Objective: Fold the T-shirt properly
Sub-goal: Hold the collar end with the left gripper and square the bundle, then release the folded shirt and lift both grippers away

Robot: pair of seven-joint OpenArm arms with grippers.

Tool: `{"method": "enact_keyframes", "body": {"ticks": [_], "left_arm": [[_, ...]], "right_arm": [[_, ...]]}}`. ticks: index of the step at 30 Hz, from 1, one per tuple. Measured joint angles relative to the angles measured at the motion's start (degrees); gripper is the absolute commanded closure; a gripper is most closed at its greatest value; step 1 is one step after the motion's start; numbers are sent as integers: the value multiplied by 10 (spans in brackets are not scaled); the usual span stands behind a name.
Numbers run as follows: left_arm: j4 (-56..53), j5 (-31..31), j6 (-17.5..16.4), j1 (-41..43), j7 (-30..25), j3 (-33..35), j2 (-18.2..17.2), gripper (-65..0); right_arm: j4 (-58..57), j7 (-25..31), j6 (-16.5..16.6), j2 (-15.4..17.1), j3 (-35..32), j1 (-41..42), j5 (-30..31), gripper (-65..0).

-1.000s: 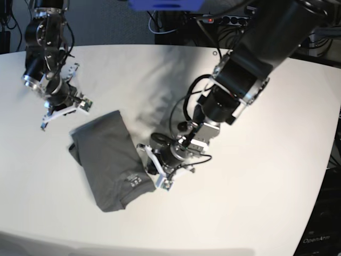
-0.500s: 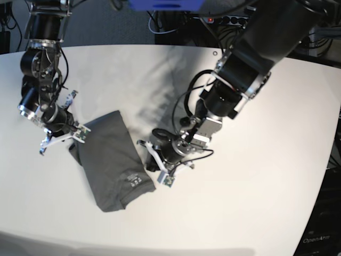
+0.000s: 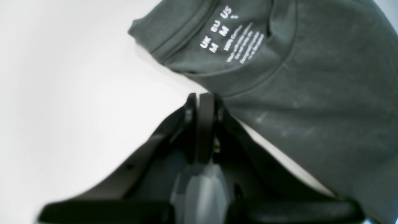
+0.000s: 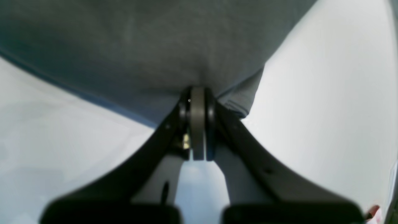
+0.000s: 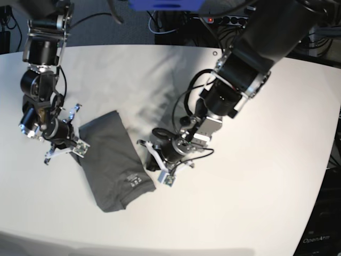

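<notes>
Folded grey T-shirt [image 5: 113,160] on white table [image 5: 256,202]; neck print [image 3: 231,34] reads UK M, EU M, US. Left gripper [image 3: 202,99] pressed together beside collar; right gripper [image 4: 197,93] pressed together at shirt edge.

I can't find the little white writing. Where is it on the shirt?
In the base view the white label sits on the T-shirt near its lower right corner, close to the left gripper. The left wrist view shows it by the collar.

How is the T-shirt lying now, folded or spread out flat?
Folded: the T-shirt forms a compact rectangle on the table, a small piece sticking out by the right gripper, label print facing up.
</notes>
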Motion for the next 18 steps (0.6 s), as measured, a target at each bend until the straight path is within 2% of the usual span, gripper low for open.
{"method": "enact_keyframes", "body": {"ticks": [3,10,15,18], "left_arm": [[-1,0,0,0,-1,0,0,-19],[2,0,-9,0,0,-1,-12,-19],[2,0,-7,-6,5,-1,-14,-19],[2,-2,-11,-7,3,-3,-26,-19]], "right_arm": [[1,0,0,-8,2,-5,1,0],[3,-1,0,-57,5,-43,1,0],[54,-5,0,-116,25,-90,1,0],[86,-18,0,-148,37,-101,-1,0]]}}
